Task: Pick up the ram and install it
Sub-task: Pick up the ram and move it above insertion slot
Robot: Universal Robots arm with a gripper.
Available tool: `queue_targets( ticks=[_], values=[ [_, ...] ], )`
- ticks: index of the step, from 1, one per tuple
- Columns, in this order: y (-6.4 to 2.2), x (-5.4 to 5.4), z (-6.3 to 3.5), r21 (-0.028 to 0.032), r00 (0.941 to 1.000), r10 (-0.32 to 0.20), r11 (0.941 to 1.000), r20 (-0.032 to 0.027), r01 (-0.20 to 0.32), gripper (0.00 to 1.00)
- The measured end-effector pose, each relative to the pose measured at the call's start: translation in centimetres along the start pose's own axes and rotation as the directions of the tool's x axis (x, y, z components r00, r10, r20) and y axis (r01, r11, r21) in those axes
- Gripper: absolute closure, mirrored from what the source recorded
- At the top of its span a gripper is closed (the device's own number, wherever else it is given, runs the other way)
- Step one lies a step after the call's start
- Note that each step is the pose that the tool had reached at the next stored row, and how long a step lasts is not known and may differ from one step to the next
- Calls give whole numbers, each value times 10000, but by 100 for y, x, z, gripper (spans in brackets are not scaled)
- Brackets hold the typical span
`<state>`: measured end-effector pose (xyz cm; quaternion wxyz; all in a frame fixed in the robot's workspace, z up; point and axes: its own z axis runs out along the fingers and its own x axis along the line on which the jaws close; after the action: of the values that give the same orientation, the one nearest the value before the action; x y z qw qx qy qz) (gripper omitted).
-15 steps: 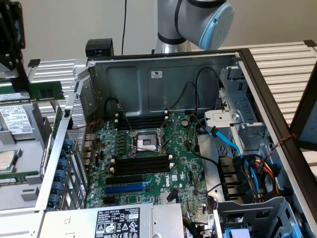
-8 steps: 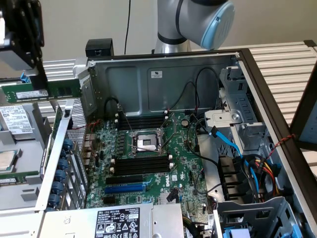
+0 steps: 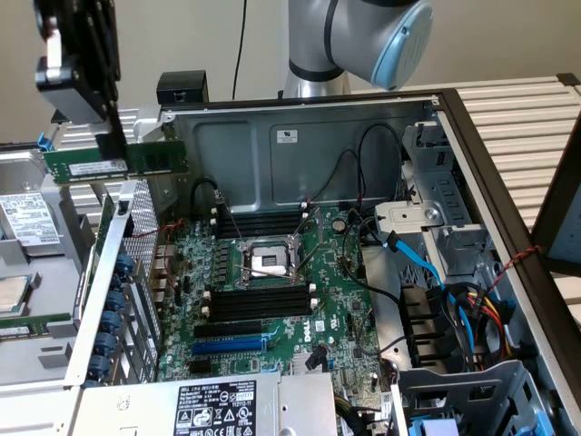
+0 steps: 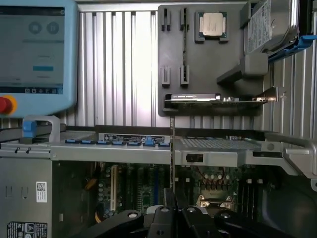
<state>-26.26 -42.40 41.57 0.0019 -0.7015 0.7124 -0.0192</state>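
Pickup half looks done to me: the fingers are clamped on the ram, which hangs level in the air over the exterior view's left edge of the open PC case, above the card brackets. Install isn't done yet though. The black memory slots on either side of the CPU socket look empty, and the stick is well apart from them, high and off to the left.

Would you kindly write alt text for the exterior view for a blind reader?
The gripper holds the ram level in the air at the exterior view's upper left, near an open computer case. Inside lies a motherboard with black memory slots and a blue expansion slot.
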Motion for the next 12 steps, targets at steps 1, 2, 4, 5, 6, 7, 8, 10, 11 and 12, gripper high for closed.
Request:
queue_targets(
  ticks=[1, 2, 4, 5, 6, 7, 8, 10, 11, 12],
  values=[
    [-46, -1, 1, 1, 10000, 1, 10000, 9, -1, 88],
    [-89, -2, 3, 2, 10000, 2, 10000, 19, -2, 88],
    [-180, -2, 6, 2, 10000, 1, 10000, 43, -1, 88],
    [-226, -2, 7, 4, 10000, 1, 10000, 51, -1, 88],
    [-271, -3, 9, 6, 10000, 3, 10000, 57, -3, 88],
    [-318, -3, 12, 9, 10000, 3, 10000, 61, -3, 88],
    [-365, -4, 14, 14, 10000, 2, 10000, 64, -2, 88],
    [-456, -6, 19, 31, 10000, 4, 10000, 72, -4, 88],
    [-502, -6, 22, 38, 10000, 4, 10000, 79, -5, 88],
    [-544, -7, 24, 45, 10000, 5, 10000, 90, -5, 88]
  ],
)
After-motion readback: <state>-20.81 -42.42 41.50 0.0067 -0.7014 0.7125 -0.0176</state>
